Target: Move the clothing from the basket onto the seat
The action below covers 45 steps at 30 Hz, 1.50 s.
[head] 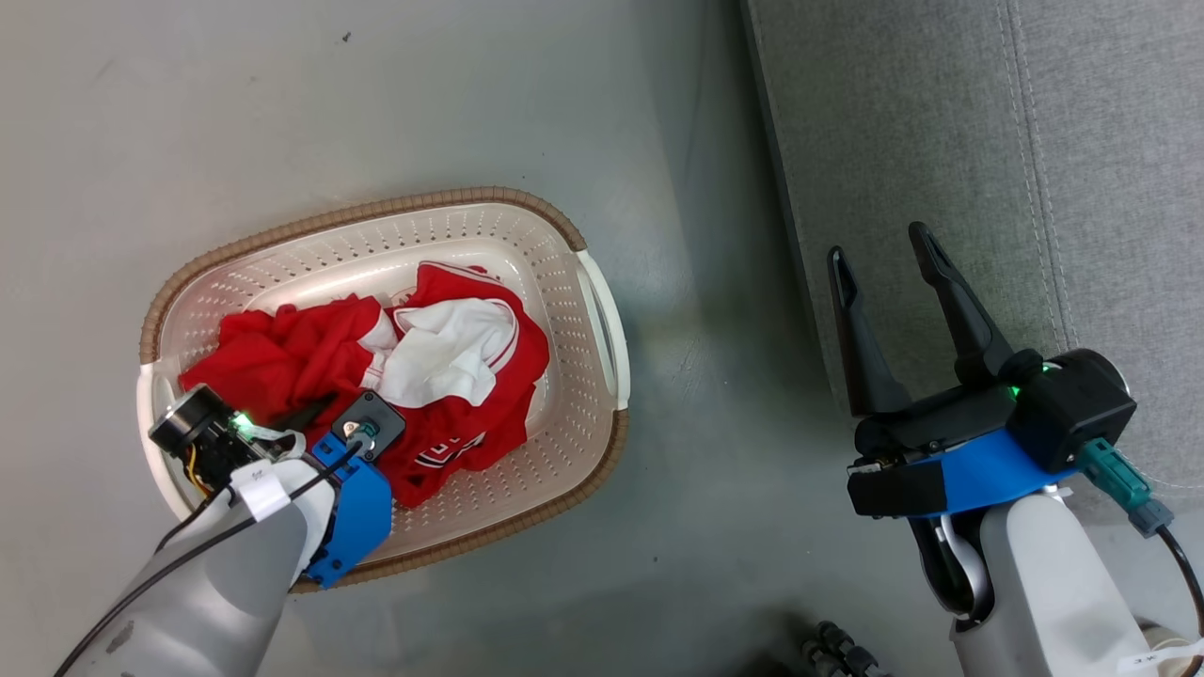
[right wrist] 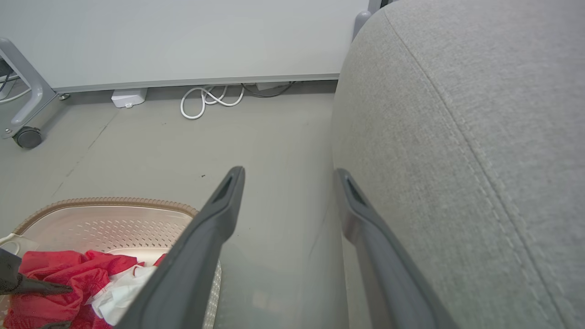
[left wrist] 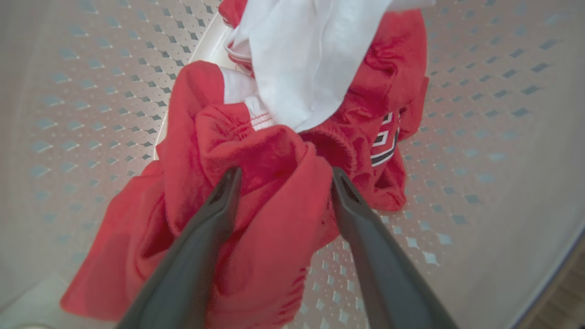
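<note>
clothes [head: 282, 357] all in basket [head: 376, 212], none on sofa [head: 941, 141] | my L gripper [left wrist: 285, 172] spread astride red fold | R gripper [head: 879, 243] open, empty

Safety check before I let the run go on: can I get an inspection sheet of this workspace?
Surface: grey floor, a few dark specks.
Job's things: red and white clothing bunched in the basket; sofa to its right, no clothing on the part seen.
Clutter: small white box by the wall.
End effectors: left end effector open, fingers either side of a red fold; right end effector open, empty, above the sofa's edge.
Cables: white cable looped on the floor by the wall; black cable at the right wrist.
Surroundings: pale wall, castor of a grey frame.
</note>
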Available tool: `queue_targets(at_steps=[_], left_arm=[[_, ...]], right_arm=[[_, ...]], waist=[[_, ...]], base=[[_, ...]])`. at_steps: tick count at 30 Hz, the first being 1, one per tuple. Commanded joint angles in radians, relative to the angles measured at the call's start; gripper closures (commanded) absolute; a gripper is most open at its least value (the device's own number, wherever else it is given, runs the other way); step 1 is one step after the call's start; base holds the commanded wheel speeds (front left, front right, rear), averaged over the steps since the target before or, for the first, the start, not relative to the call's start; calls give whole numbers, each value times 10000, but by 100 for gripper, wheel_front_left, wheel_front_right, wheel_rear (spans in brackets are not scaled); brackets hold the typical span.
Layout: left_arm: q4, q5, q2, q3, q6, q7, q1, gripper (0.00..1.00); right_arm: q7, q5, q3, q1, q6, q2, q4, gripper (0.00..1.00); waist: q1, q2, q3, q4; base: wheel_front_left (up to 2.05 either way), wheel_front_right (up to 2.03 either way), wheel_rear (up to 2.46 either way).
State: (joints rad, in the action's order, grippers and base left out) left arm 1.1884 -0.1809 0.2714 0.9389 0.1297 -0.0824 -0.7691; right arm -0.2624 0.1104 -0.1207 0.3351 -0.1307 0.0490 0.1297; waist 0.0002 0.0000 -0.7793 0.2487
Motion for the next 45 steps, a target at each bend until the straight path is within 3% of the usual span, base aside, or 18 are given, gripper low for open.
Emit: queue_targets(at_steps=[1, 4, 6, 24, 38, 45], left_arm=[[162, 53, 38, 104, 1, 191, -303, 0], [415, 128, -13, 240, -98, 536, -428, 0], [490, 147, -52, 296, -153, 603, -505, 100], [712, -684, -629, 196, -4, 256, -236, 100], [548, -1843, -1568, 267, -2, -462, 931, 100], [-149, -2686, -1674, 780, 1, -465, 1292, 100]], right_arm=[[-36, 96, -42, 162, -1, 26, -64, 0], [-36, 140, -91, 211, -1, 26, -79, 0], [-36, 161, -126, 215, -1, 26, -83, 0], [-37, -17, -158, 152, -1, 26, 90, 0], [-35, -627, -20, -406, -1, 28, 816, 0], [-35, -594, -87, -828, -1, 28, 1140, 0]], waist=[[-2, 0, -75, 1], [-2, 0, -143, 8], [-2, 0, -160, 18], [-2, 0, 404, -261], [-2, 0, 3672, -1402], [-2, 0, 4912, -1779]], base=[[0, 0, 0], [0, 0, 0], [0, 0, 0], [0, 0, 0], [0, 0, 0], [0, 0, 0]])
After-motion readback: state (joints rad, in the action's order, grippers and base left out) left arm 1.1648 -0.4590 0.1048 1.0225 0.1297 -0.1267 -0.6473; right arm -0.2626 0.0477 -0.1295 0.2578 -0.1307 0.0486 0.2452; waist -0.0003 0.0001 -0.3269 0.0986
